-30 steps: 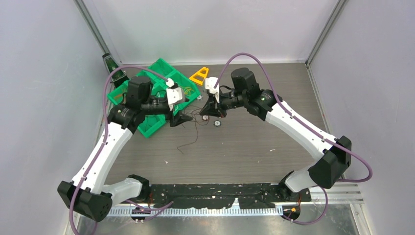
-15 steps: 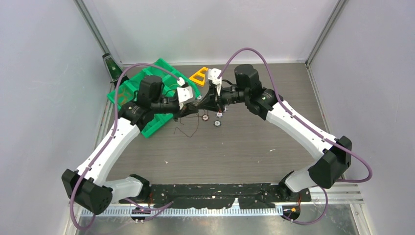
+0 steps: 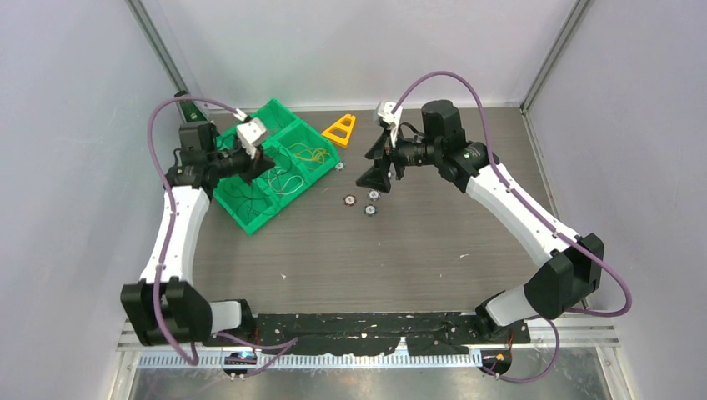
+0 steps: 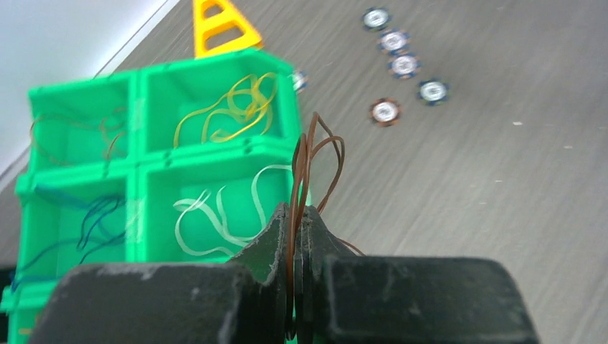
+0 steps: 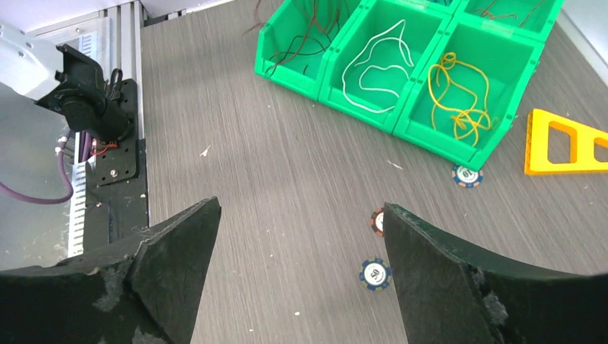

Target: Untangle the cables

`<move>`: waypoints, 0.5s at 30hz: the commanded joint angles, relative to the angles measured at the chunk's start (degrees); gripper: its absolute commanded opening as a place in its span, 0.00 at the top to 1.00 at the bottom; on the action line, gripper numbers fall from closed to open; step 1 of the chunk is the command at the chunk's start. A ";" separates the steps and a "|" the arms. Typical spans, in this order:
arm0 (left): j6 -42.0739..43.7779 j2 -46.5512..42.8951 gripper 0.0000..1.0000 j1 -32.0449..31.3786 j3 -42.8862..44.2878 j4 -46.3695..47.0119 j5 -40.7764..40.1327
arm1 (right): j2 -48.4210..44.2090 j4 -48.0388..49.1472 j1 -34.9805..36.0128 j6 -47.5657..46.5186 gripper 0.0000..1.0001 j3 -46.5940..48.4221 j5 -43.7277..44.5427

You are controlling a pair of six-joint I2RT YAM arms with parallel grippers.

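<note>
Left gripper: clenching brown cable over green bin, likely sorting by colour; right gripper: hanging released, holding nothing

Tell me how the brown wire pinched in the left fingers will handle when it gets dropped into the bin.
Probably floppy: the brown wire arches in loose loops above the left fingers. Likely very light, being hair-thin. It may snag, since the yellow wire in the green bin lies curled in similar loops.
</note>
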 commanded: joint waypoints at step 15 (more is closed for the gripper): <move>35.06 20.20 1.00 15.73 2.06 -8.95 1.80 | 1.70 -6.65 -4.30 4.99 0.03 6.98 3.86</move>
